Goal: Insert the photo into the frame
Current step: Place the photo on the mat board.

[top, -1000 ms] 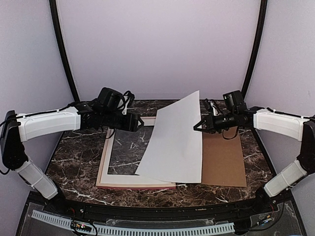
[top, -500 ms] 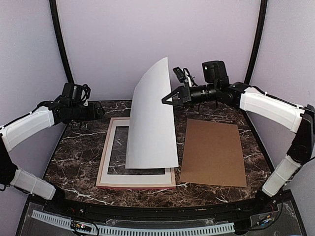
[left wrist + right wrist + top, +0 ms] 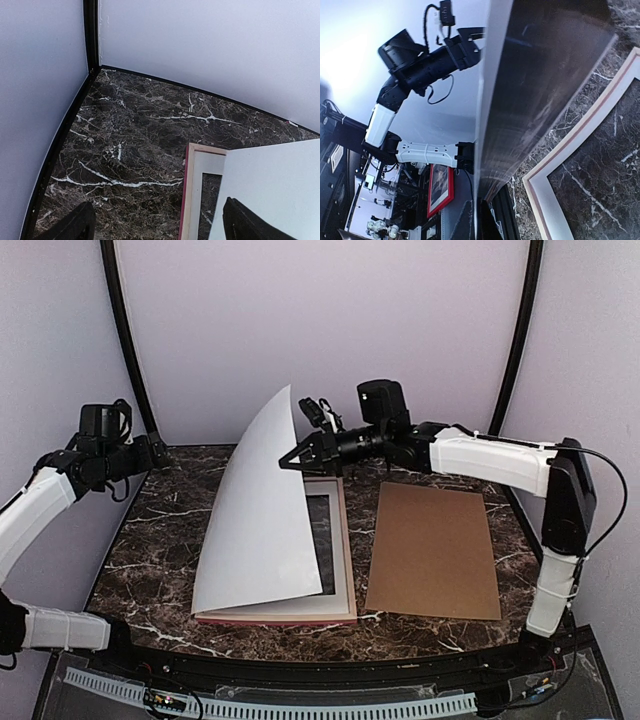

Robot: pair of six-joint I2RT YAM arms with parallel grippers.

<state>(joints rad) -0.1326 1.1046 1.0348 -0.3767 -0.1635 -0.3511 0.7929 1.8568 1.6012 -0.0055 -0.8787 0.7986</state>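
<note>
The photo (image 3: 258,525) shows its plain white reverse. It stands tilted and curved over the left half of the frame (image 3: 338,540), its lower edge resting near the frame's front left. The frame lies on the table with its pale wood reverse up and a pink edge showing. My right gripper (image 3: 291,462) is shut on the photo's upper right edge. In the right wrist view the gripper (image 3: 481,220) pinches the sheet (image 3: 545,75) edge-on above the frame (image 3: 555,185). My left gripper (image 3: 155,452) is open and empty at the back left. In the left wrist view its fingers (image 3: 75,227) are wide apart, with the frame (image 3: 192,190) and photo (image 3: 275,185) to the right.
The brown cardboard backing board (image 3: 435,550) lies flat on the dark marble table (image 3: 150,550), right of the frame. Pale walls and black posts close the back and sides.
My right gripper has carried the photo's top edge up and leftward, swinging the sheet from the backing board side over the frame. My left arm has drawn back to the far left.
</note>
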